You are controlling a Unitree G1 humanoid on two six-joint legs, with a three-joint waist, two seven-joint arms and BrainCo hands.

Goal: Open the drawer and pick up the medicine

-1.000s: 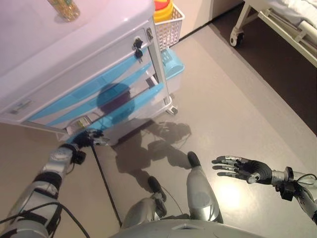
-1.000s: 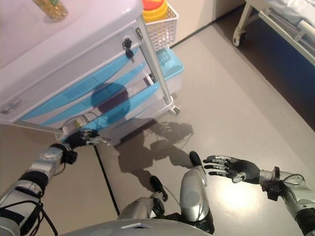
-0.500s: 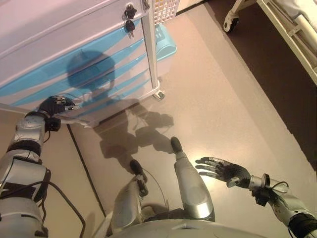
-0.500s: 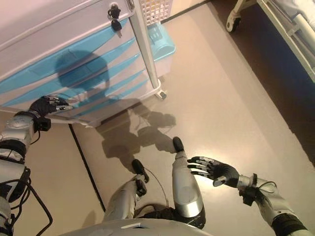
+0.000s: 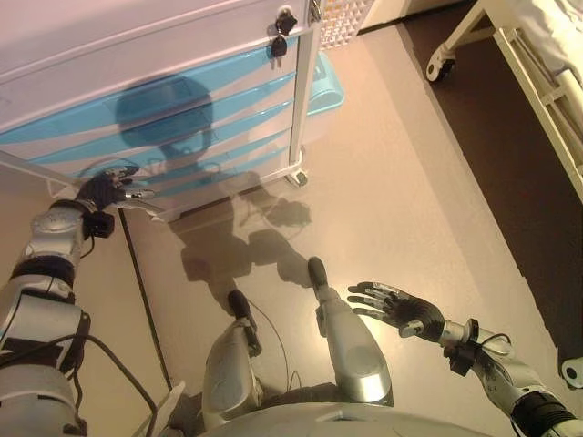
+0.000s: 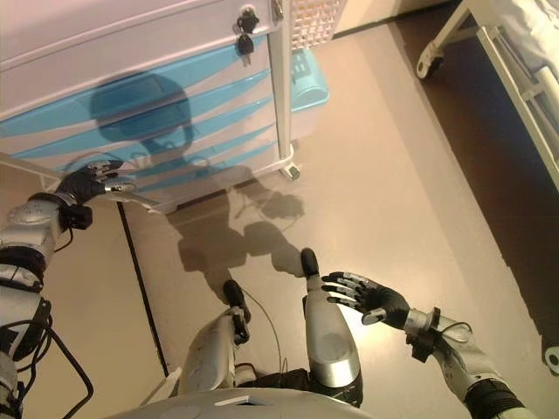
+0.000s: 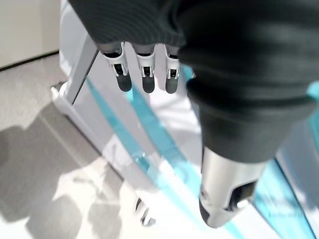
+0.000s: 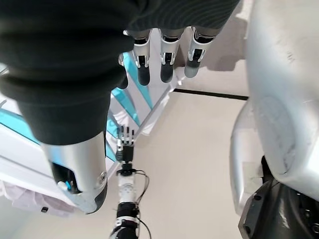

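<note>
The white cart point(image 5: 182, 55) with several blue-fronted drawers point(image 5: 191, 118) stands at the upper left; the drawers look pushed in. My left hand point(image 5: 107, 188) is open, its fingers straight, at the cart's lower left corner by the lowest drawers. The left wrist view shows its fingers point(image 7: 144, 74) pointing at the blue drawer fronts point(image 7: 149, 144), apart from them. My right hand point(image 5: 405, 309) is open and empty, held over the floor at the lower right. No medicine shows in any view.
Keys point(image 5: 278, 36) hang from the cart's top drawer lock. A white basket point(image 5: 342, 11) and a blue bin point(image 5: 328, 86) sit on the cart's right side. A bed frame point(image 5: 537, 82) on castors stands at the right. Bare floor lies between.
The camera has swung, so the cart top has left the view. My left hand stays at the cart's lower corner. My right hand stays open over the floor.
</note>
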